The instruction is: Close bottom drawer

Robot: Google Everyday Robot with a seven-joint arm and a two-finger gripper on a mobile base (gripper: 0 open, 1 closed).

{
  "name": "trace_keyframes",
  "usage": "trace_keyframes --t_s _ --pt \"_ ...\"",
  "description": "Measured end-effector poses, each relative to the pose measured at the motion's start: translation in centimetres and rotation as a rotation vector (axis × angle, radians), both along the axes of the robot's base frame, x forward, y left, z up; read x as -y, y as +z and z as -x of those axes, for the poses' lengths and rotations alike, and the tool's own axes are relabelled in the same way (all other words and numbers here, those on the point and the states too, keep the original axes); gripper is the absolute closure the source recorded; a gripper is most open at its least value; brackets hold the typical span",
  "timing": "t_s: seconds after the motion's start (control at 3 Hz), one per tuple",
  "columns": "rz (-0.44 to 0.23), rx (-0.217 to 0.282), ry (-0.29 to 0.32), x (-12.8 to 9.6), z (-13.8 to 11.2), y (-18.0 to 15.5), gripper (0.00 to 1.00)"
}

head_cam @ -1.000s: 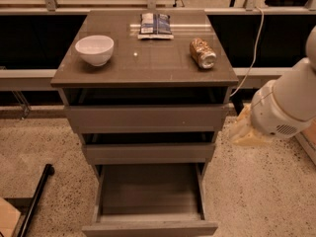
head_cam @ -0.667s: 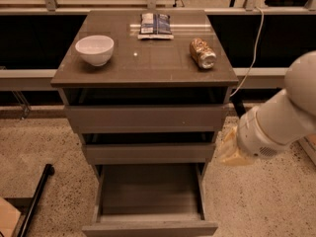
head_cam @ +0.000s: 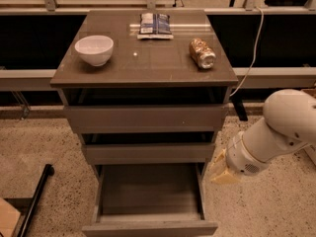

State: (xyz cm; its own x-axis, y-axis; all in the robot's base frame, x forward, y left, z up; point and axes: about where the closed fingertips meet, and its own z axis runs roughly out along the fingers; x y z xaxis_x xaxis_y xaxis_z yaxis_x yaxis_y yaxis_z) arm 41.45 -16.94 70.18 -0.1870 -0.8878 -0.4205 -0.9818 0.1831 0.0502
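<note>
The bottom drawer (head_cam: 150, 191) of the grey-brown cabinet is pulled far out toward me, its deep box empty and its flat front (head_cam: 148, 228) at the lower edge of the view. The middle drawer front (head_cam: 148, 153) and the top drawer front (head_cam: 145, 116) sit above it, only slightly out. My white arm comes in from the right, and the gripper (head_cam: 219, 169) hangs just right of the open drawer's right wall, at about the height of the middle drawer.
On the cabinet top (head_cam: 148, 63) stand a white bowl (head_cam: 94, 49), a blue snack packet (head_cam: 154, 24) and a can lying on its side (head_cam: 202, 53). A black pole (head_cam: 34, 201) lies on the speckled floor at the left. A white cable (head_cam: 252, 53) hangs at the right.
My arm and gripper have moved left and down, from beside the top drawer to right next to the open bottom drawer. The drawers have not moved.
</note>
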Motion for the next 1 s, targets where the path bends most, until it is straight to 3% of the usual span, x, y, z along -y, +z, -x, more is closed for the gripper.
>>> trace_keyframes --t_s 0.67,1.0 --pt "-0.071 -0.174 -0.030 1.6 0.2 -9.8 1.00" --pt "-0.071 -0.174 -0.030 1.6 0.2 -9.8 1.00"
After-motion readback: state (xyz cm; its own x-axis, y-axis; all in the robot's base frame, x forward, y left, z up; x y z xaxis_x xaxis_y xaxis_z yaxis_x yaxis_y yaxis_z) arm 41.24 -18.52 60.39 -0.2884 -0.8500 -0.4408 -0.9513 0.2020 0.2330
